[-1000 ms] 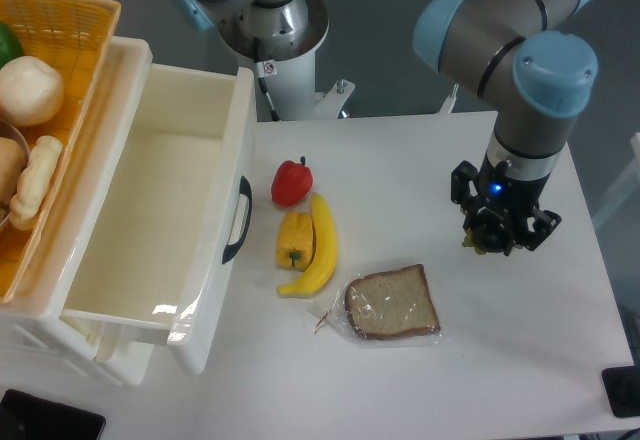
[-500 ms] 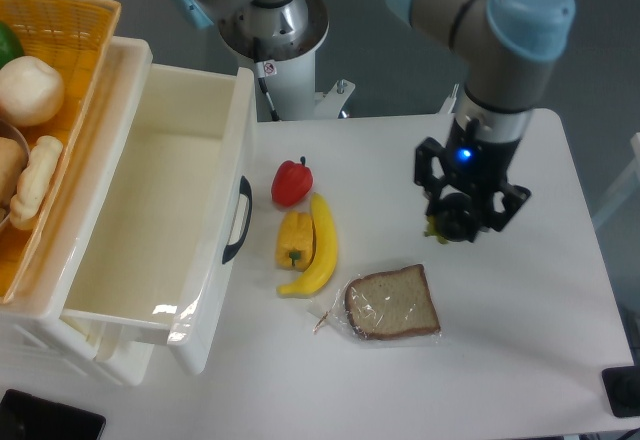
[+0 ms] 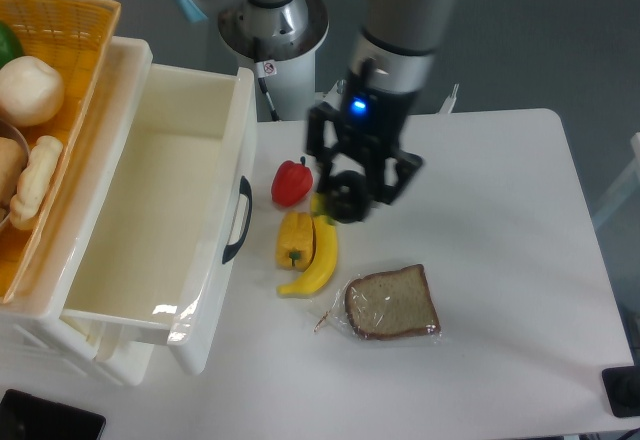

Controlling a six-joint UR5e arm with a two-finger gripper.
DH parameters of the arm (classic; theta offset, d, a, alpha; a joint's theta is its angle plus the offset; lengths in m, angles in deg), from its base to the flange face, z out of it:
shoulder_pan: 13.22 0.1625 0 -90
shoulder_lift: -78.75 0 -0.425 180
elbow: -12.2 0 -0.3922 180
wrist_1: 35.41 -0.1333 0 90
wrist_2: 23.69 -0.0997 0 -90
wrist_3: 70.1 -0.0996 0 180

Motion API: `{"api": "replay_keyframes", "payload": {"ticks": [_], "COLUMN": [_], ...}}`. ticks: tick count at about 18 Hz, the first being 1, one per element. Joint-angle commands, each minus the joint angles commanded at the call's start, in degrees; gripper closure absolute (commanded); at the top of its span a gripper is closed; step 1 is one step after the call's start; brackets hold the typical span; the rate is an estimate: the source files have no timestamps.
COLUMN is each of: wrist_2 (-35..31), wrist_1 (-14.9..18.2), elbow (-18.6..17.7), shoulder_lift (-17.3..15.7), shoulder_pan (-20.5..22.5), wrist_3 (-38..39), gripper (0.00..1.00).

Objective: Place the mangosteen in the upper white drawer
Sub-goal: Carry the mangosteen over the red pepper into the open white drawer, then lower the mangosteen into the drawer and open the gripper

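Gripper (image 3: 348,198): raised above the table (image 3: 500,290), pointing down, fingers closed round the mangosteen (image 3: 346,201), a dark round fruit w/ a greenish bit just showing at its left edge.

Directly under/beside gripper: top end of banana (image 3: 318,252). Yellow pepper (image 3: 294,239) touching banana's left side, below-left of gripper. Red pepper (image 3: 291,182) just left of gripper, apart from it.

Bread slice in clear wrap (image 3: 392,303): below gripper, slightly right, flat on table.

Upper white drawer (image 3: 150,210): well left of gripper, pulled open, inside bare white, black curved handle (image 3: 237,220) on the front facing the peppers.

Yellow wicker basket (image 3: 45,110): far left, on the unit's top, overlapping drawer's left rim; holds pale roundish items, exact kind n/k.
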Motion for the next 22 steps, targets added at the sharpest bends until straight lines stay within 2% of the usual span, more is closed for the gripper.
{"api": "replay_keyframes", "payload": {"ticks": [9, 15, 22], "wrist_2": [-0.3, -0.3, -1.4], "wrist_1": [-0.1, 0.0, 0.0], "elbow": [-1.0, -3.2, -3.6], "shoulder_lift": [0.6, 1.1, 3.1], "shoulder_pan": [-9.3, -12.1, -14.8], "wrist_3": [-0.9, -7.6, -8.8], "gripper": [1.0, 1.0, 1.0]}}
